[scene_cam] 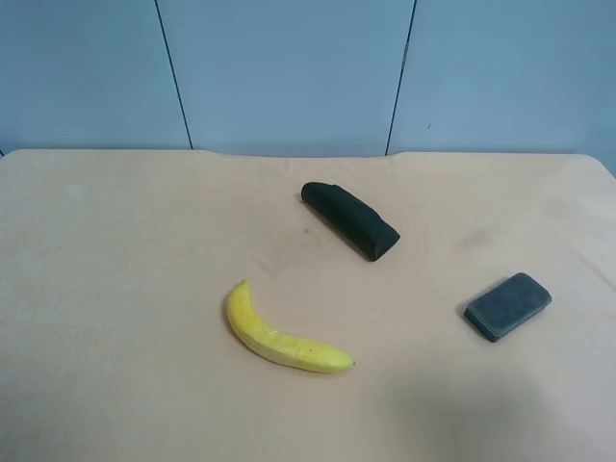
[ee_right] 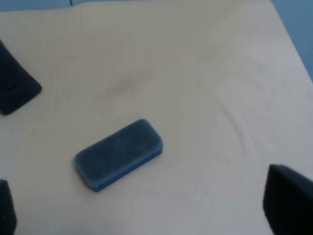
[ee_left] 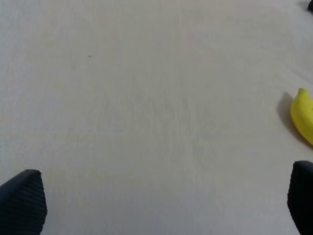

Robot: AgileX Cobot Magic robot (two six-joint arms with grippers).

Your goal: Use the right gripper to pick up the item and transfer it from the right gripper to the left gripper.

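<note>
1. Over bare peach tabletop (scene_cam: pixel 115 289), the left gripper (ee_left: pixel 161 203) hangs with fingers spread wide and nothing between them. The block eraser (scene_cam: pixel 508 306) is nowhere in its wrist view, so any handover means a long closing of the gap, and a poorly matched meeting could drop the block.
2. Ahead of that gripper and off to one side lies the banana (scene_cam: pixel 289 332), its tip just beyond one fingertip. A careless sweep toward the meeting point could knock it.
3. Farther out from the right gripper (ee_right: pixel 146 208) than the target, and off to one side, sits the black wedge-shaped case (scene_cam: pixel 351 219). It is dark like the eraser's top, which makes it the likeliest wrong pick.
4. Just ahead of the right gripper's spread, empty fingers, the block eraser lies flat on the tabletop, dark grey face up, not yet between the jaws. It sits askew to the line of the fingers, so closing without turning the wrist could pinch it corner to corner and spin it free.
5. Low as the block is, the fingers must go nearly to the tabletop. Stopping short risks a slip off the top face, and going too deep risks a scrape. A full-width grab on so small a block would leave the left gripper little to take.
</note>
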